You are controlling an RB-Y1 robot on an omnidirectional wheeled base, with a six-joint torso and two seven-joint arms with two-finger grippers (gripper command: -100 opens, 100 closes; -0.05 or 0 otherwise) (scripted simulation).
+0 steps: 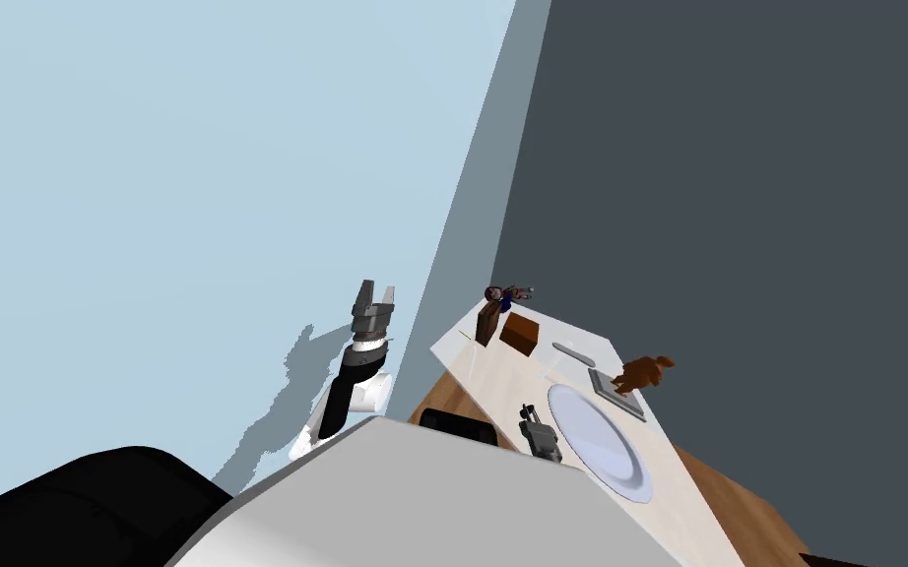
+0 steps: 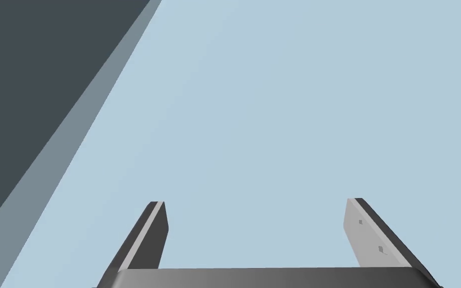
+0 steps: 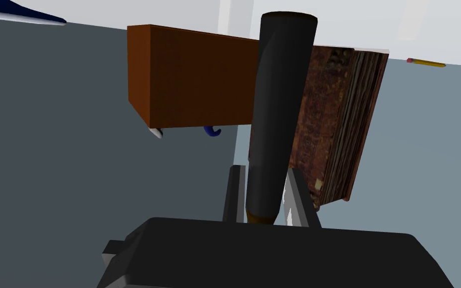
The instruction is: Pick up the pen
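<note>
Right hand [image 3: 263, 176]: clamped on the pen [image 3: 280, 100], one finger pressed to each side of the barrel.
Pen: dark, round barrel; brownish end seated at the hand's dark body, the rest jutting well past the fingertips.
Pen's place: held in the right hand over the pale bench [image 1: 511, 382], just left of the plate [image 1: 602, 445]; contact with the bench top not discernible.
Beyond the pen: worn book [image 3: 334, 125] stood on end, brown box [image 3: 189, 75] just beside it; pencil [image 3: 426, 63] lay apart on the book's other side.
Far corner of bench: small figure [image 1: 503, 293], too small to make out.
Right edge of bench: brown toy animal [image 1: 644, 372] at a flat grey slab [image 1: 612, 392], just beyond the plate.
Left hand [image 2: 255, 201]: raised well left of the bench, fingers spread wide, nothing between them.
</note>
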